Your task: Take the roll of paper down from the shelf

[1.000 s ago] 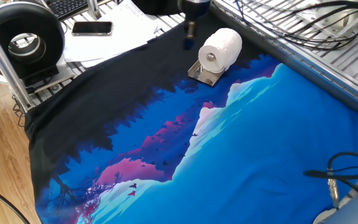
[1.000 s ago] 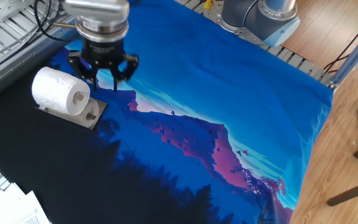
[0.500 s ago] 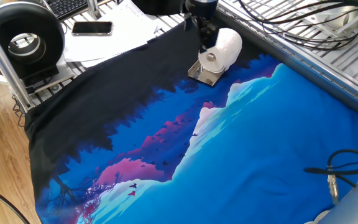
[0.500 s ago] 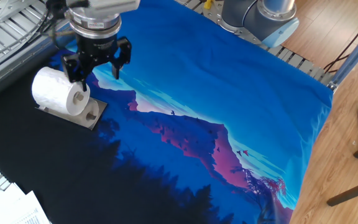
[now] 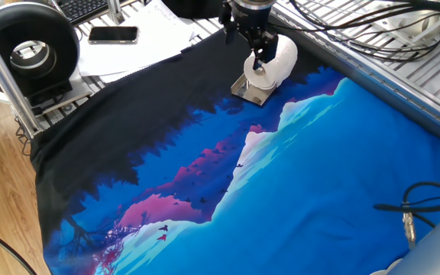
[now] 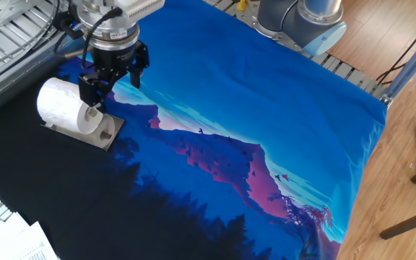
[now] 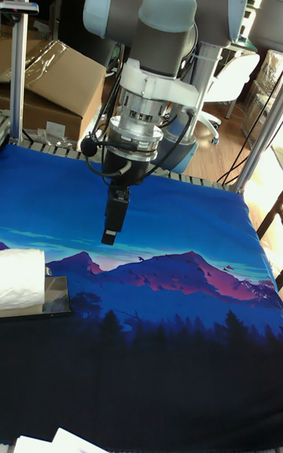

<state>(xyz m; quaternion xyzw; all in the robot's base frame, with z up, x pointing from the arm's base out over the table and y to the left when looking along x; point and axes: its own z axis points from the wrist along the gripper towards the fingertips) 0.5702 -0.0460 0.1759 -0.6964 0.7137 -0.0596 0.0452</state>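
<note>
On the shelf (image 6: 100, 133) lies the white roll of paper (image 6: 62, 106), spread fingers (image 6: 91, 85) at its core end.

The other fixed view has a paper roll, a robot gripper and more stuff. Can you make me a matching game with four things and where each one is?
Things:
1. soft white roll of paper
2. small silvery shelf
3. black two-finger gripper
4. white sheets of paper

Places:
A. flat on the black part of the cloth, under the roll
B. bottom left corner of the picture
C. resting on the little holder
D. above the roll's open end

Pairs: 1-C, 2-A, 3-D, 4-B
</note>
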